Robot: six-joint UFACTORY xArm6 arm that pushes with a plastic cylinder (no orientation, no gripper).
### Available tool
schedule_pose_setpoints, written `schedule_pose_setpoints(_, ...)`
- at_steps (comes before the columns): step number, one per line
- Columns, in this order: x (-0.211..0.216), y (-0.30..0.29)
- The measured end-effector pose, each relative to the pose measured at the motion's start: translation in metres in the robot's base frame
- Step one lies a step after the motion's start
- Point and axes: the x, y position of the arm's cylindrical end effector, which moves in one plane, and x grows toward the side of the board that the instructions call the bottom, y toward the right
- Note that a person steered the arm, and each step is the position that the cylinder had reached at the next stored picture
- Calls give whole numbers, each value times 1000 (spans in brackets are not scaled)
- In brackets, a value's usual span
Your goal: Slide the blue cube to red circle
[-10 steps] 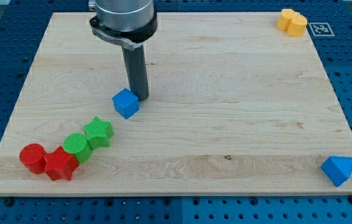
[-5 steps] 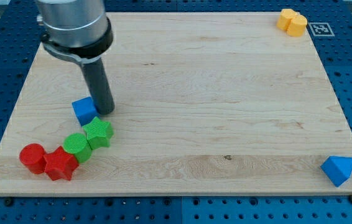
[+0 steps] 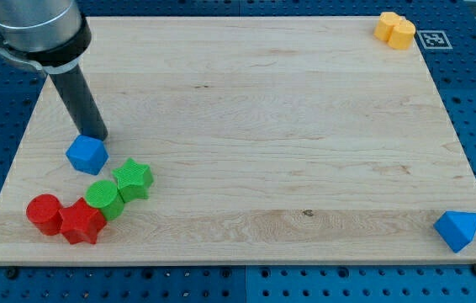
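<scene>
Progress: blue cube [image 3: 87,155] sits on the table [image 3: 305,126] near the left edge, apart from the red circle [image 3: 44,213], which lies nearer; the closing push remains.
Tip: my tip [image 3: 97,137] touches the cube's far right; no hand exists.
Writing: none readable; corner marker [image 3: 433,39] probably a fiducial tag.

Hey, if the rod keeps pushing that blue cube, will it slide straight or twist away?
The blue cube probably slides easily: it sits flat on the smooth wooden board. My tip touches it near its upper right corner, off-centre, so it may rotate. It looks small and light, unlikely to tip.
</scene>
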Motion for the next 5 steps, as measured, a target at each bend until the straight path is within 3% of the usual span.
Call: schedule_pose_setpoints(5, 46, -1)
